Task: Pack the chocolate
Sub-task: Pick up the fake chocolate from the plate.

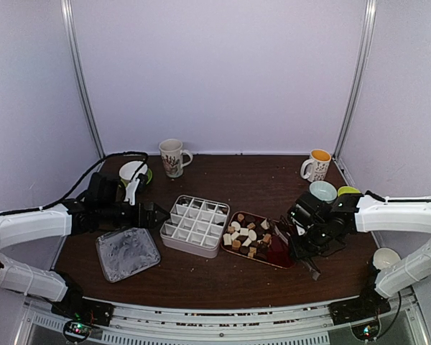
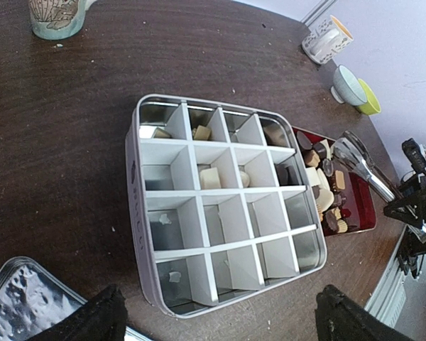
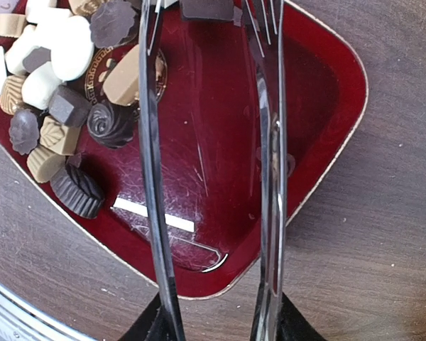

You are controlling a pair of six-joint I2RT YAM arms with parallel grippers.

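Table [image 1: 223, 180]: dark brown wood; both arms reach inward from the near edge.
Chocolate [image 1: 246, 236]: most pieces, white, tan and dark, lie heaped in the tray, on the half nearer the box; a few sit in box cells.
Tray [image 3: 319, 106]: red, with rounded corners and a pale rim; it lies just right of the box. The corner under the right wrist is bare, glossy and scratched.
Box [image 2: 143, 213]: grey tin split by white dividers into a four-by-four grid. Pieces [image 2: 209, 176] show only in the two rows farthest from the left gripper; the nearer rows hold none.
Lid [image 1: 127, 253]: grey, lying flat on the table, left of and nearer than the box.
Left gripper [image 1: 152, 214]: fingers [image 2: 92, 320] spread wide apart and holding nothing, poised just at the box's left side.
Right gripper [image 3: 216, 327]: clamped on the tongs, its dark fingers pressing the two arms from outside, above the tray's right end.
Tongs [image 3: 150, 177]: long and metal, the arms apart, reaching over the bare tray toward the heap. A dark piece lies between the tips at the frame's upper edge; whether it is pinched cannot be told.
Mugs: one patterned [image 1: 174, 157] at the far left, one with a yellow interior [image 1: 317, 165] at the far right.
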